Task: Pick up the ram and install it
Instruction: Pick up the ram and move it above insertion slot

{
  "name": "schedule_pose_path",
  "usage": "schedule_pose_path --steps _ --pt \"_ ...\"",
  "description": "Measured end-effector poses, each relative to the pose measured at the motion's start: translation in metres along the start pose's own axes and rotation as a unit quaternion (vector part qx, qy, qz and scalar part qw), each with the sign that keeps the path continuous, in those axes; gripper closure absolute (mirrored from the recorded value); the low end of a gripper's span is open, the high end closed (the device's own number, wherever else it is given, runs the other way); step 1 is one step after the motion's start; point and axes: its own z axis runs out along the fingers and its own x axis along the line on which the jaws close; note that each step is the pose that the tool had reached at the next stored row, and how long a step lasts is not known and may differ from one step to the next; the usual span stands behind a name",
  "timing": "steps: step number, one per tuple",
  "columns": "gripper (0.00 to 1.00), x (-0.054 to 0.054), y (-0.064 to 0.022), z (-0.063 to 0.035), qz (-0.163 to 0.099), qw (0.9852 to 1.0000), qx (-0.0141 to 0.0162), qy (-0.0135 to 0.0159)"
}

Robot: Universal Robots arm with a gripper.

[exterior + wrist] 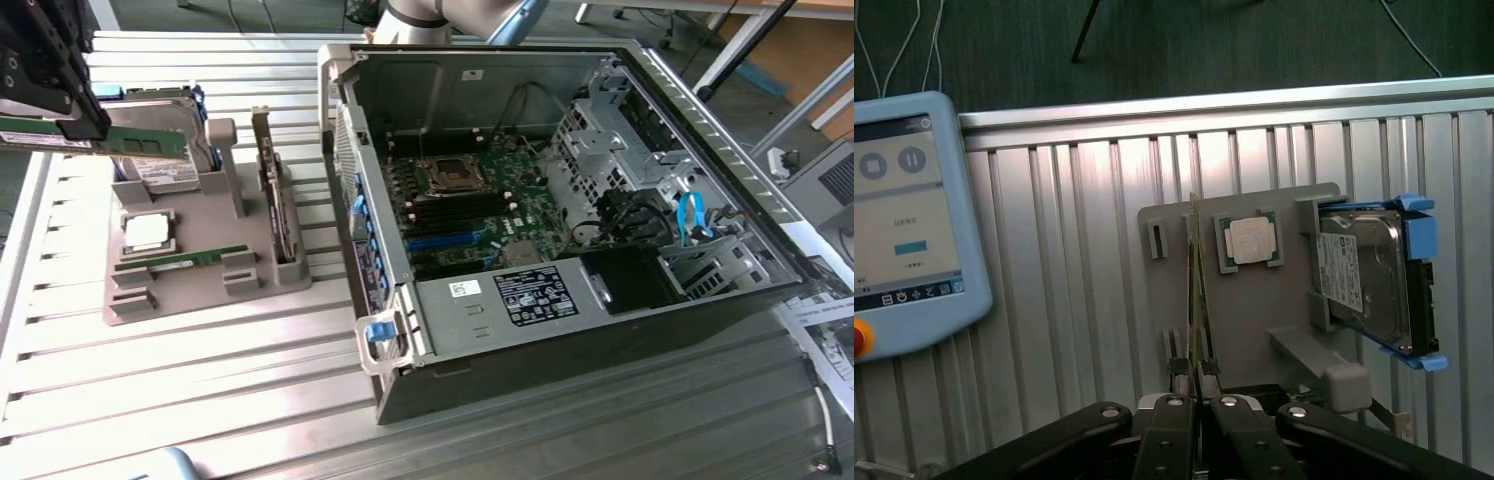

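Exterior view, upper left of the frame: my gripper (83,118), jaws clamped on the ram (144,143), which hangs roughly level above the grey parts tray (200,290). Wrist view: the ram seen edge-on between my fingers (1177,375), over the tray, near the processor (1247,240). Exterior view, centre right: the open computer case (467,365), well apart from the ram

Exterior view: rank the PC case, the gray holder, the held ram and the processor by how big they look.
1. PC case
2. holder
3. ram, held above the table; nearness may enlarge it, so its place over the processor is unsure
4. processor
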Motion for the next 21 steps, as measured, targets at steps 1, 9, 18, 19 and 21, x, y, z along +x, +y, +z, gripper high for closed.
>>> schedule_pose_path --steps 1,9,18,19,21 --pt "0.87 0.0 -0.0012 0.0 0.0 1.0 0.0 0.0" --pt "0.87 -0.001 -0.0101 0.0002 0.0 1.0 0.0 0.0" --pt "0.87 -0.001 -0.0169 0.0003 0.0 1.0 0.0 0.0" --pt "0.87 -0.002 -0.0176 0.0003 0.0 1.0 0.0 0.0" --pt "0.87 -0.002 -0.019 0.0004 0.0 1.0 0.0 0.0"
